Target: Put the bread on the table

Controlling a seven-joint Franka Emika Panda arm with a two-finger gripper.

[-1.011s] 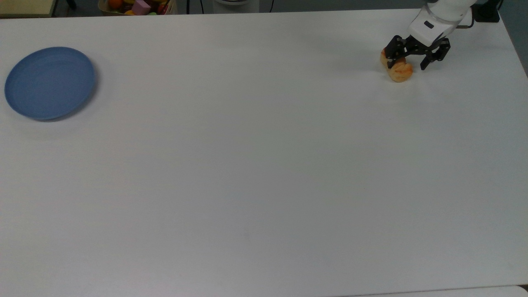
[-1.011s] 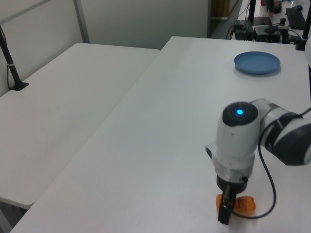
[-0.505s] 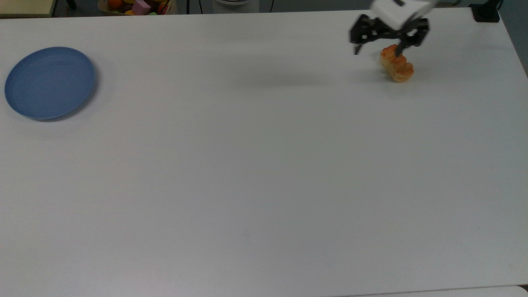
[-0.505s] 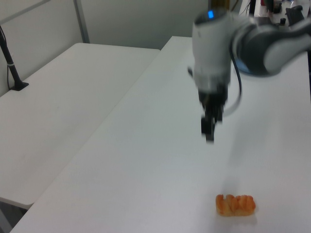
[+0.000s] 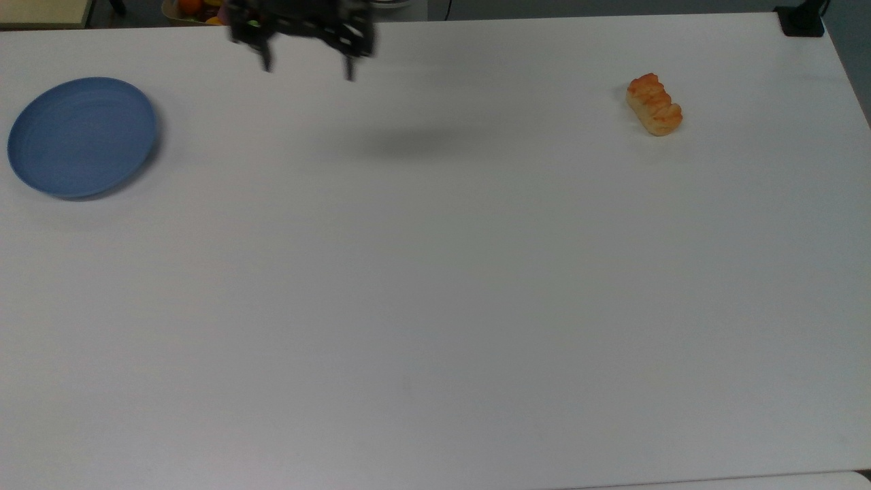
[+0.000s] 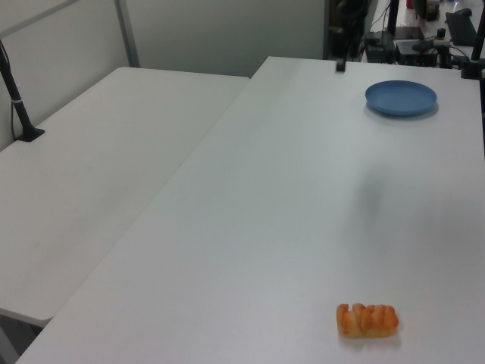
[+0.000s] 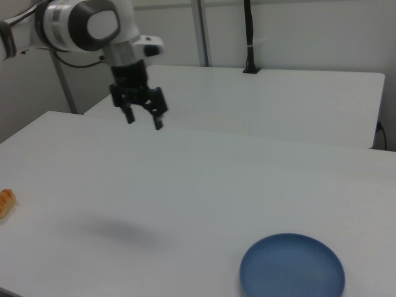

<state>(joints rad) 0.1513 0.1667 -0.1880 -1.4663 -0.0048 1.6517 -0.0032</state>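
Our black two-finger hand (image 5: 306,67) hangs in the air with its fingers spread wide and nothing between them; in the right view it (image 7: 142,119) sits under the white and grey arm (image 7: 86,25), raised well above the surface. We take the round blue plate (image 5: 81,136) as our landmark: in the top view the hand is above the far edge of the large white matte counter (image 5: 435,306), to the plate's right and a little beyond it, closer to the plate than to the load it is meant to place.

The small oblong golden-orange bread (image 5: 654,104), with its ridged glazed top and paler sides, lies flat on the counter far to the plate's right in the top view, well apart from both plate and hand. In the left view it (image 6: 367,319) rests near the counter's close end, with the plate (image 6: 401,98) at the far end; in the right view only its tip (image 7: 5,203) shows at the right view's left edge.

We judge the placing itself not yet done: the bread is on the counter, free of the hand, and not on the plate. What remains is to grasp the bread and set it on the plate, so the next move calls for bringing the hand to the bread.

As for containers, the blue plate is bare, holding nothing. Beyond the counter's far edge, past the plate in the top view, a bin of coloured toy items (image 5: 204,8) shows partly; we cannot tell its contents exactly.
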